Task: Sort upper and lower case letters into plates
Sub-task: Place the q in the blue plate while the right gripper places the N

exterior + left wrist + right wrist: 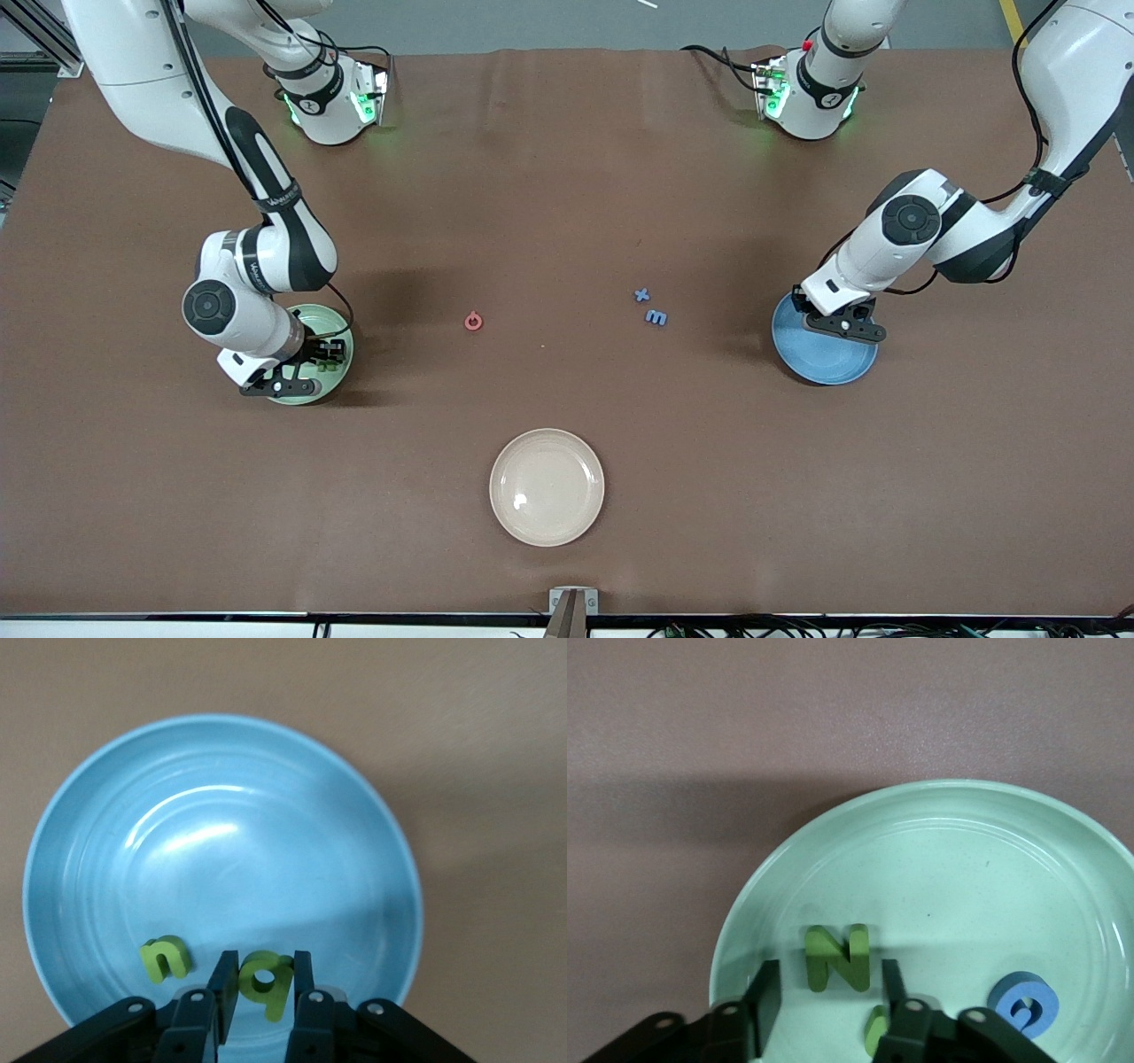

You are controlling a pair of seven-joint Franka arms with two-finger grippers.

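Left gripper [263,985] clenched on chunky green q [265,980] over glossy round blue plate [221,797]; green n [165,958] lies inside. Right gripper [831,992] spread around blocky green N [840,958] in smooth mint plate [966,868], beside blue letter [1023,1008].

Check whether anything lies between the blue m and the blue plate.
Nothing visible does: bare table runs from the m to the blue plate. The x sits beside the m, off that line. The left gripper hangs over the plate; the right gripper over the green plate.
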